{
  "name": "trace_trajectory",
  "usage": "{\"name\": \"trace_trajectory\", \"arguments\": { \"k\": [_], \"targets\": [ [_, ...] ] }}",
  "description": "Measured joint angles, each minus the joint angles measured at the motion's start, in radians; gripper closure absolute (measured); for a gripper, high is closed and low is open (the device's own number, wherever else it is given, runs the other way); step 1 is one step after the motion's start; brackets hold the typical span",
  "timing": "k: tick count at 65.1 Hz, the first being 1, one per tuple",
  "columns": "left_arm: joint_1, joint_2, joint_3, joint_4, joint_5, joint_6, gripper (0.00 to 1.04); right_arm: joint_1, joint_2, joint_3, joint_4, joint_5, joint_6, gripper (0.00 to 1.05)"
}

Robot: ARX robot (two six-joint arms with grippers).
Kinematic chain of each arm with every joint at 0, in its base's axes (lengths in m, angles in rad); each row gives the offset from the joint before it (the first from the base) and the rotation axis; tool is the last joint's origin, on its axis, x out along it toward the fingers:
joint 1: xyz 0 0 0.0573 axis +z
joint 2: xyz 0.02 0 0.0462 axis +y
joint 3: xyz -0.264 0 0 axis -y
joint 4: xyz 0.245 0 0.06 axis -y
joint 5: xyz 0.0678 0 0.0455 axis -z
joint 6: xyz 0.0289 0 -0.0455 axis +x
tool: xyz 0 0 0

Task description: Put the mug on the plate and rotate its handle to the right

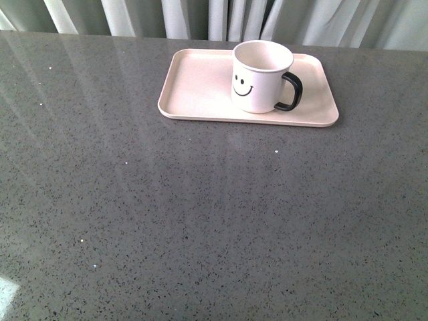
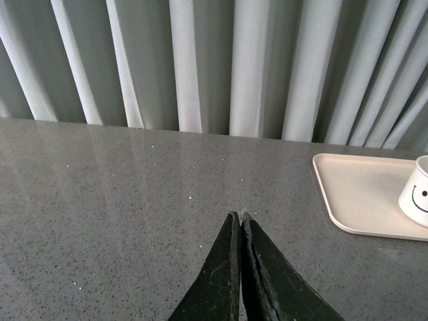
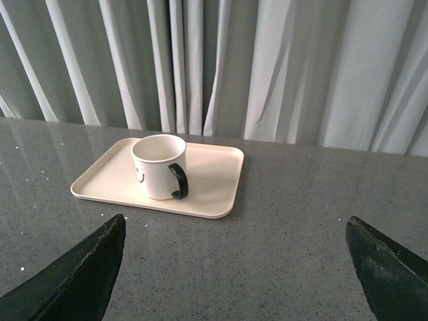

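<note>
The cream-white mug (image 1: 259, 75) with a black smiley face stands upright on the pale pink plate (image 1: 194, 87) at the back of the grey table. Its black handle (image 1: 291, 91) points to the right in the front view. No arm shows in the front view. In the right wrist view the mug (image 3: 158, 166), its handle (image 3: 179, 180) and the plate (image 3: 214, 177) lie ahead of my right gripper (image 3: 234, 224), which is open wide, empty and well apart from them. My left gripper (image 2: 239, 217) is shut and empty over bare table, left of the plate (image 2: 358, 190) and mug (image 2: 418, 194).
Pale grey-white curtains (image 1: 214, 17) hang along the table's far edge. The grey speckled tabletop (image 1: 200, 214) stretches bare from the plate to the near edge.
</note>
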Motion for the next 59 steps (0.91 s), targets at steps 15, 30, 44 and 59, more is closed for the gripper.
{"name": "trace_trajectory", "arguments": {
  "k": [15, 30, 44, 59],
  "targets": [
    [0.000, -0.130, 0.000, -0.121, 0.000, 0.000, 1.03, 0.000, 0.000, 0.000, 0.000, 0.000, 0.000, 0.09],
    [0.000, -0.248, 0.000, -0.235, 0.000, 0.000, 1.03, 0.000, 0.000, 0.000, 0.000, 0.000, 0.000, 0.09],
    [0.000, -0.341, 0.000, -0.327, 0.000, 0.000, 1.03, 0.000, 0.000, 0.000, 0.000, 0.000, 0.000, 0.09],
    [0.000, -0.453, 0.000, -0.460, 0.000, 0.000, 1.03, 0.000, 0.000, 0.000, 0.000, 0.000, 0.000, 0.09]
  ]
}}
